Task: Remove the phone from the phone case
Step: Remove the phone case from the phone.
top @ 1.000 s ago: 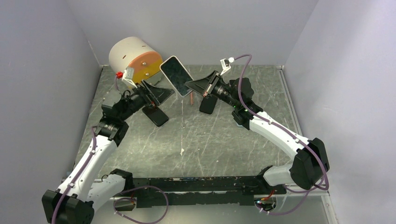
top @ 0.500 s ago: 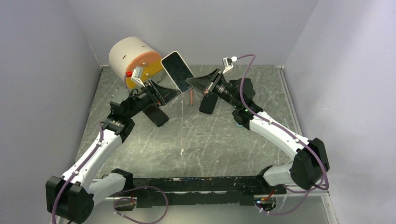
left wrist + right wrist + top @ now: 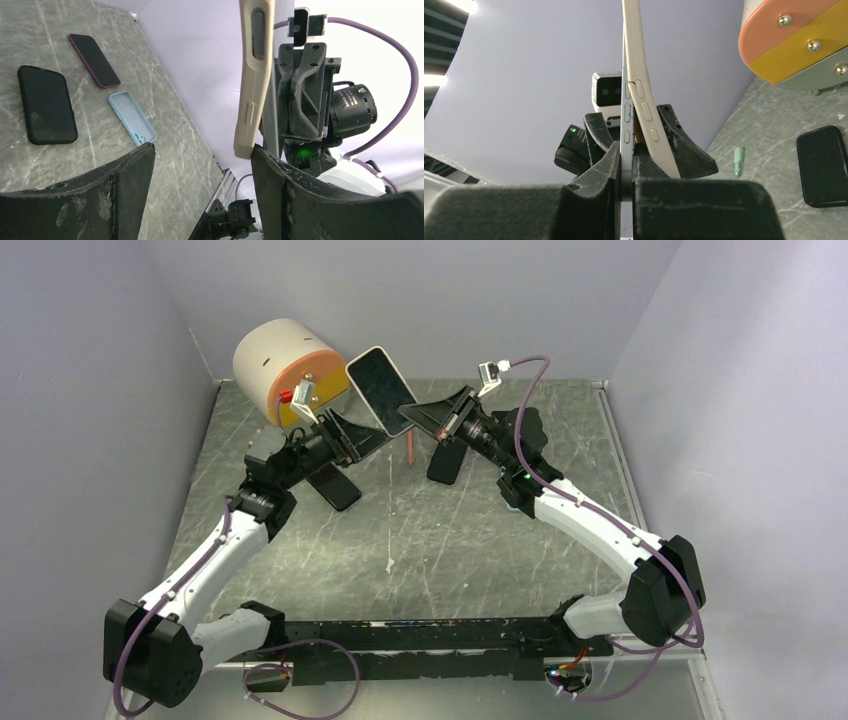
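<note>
Both arms meet high over the far half of the bench (image 3: 450, 550). The left arm (image 3: 200, 570) stretches up and to the right, while the right arm (image 3: 590, 520) folds at the elbow and reaches up to the left.

The right pincer (image 3: 425, 420) is clamped tight on one edge of the phone (image 3: 380, 388). It holds the phone aloft and tilted, dark screen up, just in front of the white drum (image 3: 285, 365). The left pincer (image 3: 362, 437) gapes wide, a finger on either side of the case's loose edge, gripping nothing.

From the left wrist we get the cream phone case (image 3: 254, 85) edge-on, its bottom corner right at one finger's inner face. Whether they touch, we cannot tell. Both wrists show the case bowing away from the phone's grey edge.

The left wrist also shows a black phone (image 3: 47, 105), a purple-rimmed phone (image 3: 95, 60) and a pale blue case (image 3: 132, 117) lying flat on the bench.
</note>
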Available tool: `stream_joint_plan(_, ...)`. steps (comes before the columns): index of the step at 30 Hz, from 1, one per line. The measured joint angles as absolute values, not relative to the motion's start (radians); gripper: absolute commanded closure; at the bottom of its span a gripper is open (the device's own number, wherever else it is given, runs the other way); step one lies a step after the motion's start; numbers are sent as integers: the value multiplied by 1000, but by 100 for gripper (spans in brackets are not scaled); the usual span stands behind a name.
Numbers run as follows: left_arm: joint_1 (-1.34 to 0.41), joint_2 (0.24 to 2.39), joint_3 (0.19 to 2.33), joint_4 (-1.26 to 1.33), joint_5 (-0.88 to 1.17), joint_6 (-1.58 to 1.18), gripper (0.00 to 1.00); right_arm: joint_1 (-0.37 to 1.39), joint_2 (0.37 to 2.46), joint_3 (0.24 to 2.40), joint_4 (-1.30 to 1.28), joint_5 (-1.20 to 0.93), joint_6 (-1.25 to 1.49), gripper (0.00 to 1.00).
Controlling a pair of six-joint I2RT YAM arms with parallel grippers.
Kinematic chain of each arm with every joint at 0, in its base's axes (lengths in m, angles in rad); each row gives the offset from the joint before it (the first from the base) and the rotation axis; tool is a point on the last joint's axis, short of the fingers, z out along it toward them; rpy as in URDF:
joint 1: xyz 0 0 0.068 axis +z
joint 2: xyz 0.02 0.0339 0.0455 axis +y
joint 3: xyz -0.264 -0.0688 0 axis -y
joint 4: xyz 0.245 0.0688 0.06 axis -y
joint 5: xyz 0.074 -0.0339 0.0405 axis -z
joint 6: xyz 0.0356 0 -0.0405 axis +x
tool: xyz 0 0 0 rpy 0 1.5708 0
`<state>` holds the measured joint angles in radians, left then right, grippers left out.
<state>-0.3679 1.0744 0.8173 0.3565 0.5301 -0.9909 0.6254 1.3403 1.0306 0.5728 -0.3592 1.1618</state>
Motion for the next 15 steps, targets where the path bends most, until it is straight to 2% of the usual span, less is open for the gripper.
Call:
stream_joint_plan(4, -370, 1106, 817, 409, 530, -1035, 30, 633, 1340, 1031, 579, -361, 1161, 100)
stream_joint_plan(9, -371, 1144, 817, 484, 530, -1088, 40, 638, 1340, 1031, 580, -368, 1160, 100)
stream_joint_plan(15, -379, 1157, 820, 546, 526, -1120, 70, 638, 1339, 1030, 571, -372, 1145, 100)
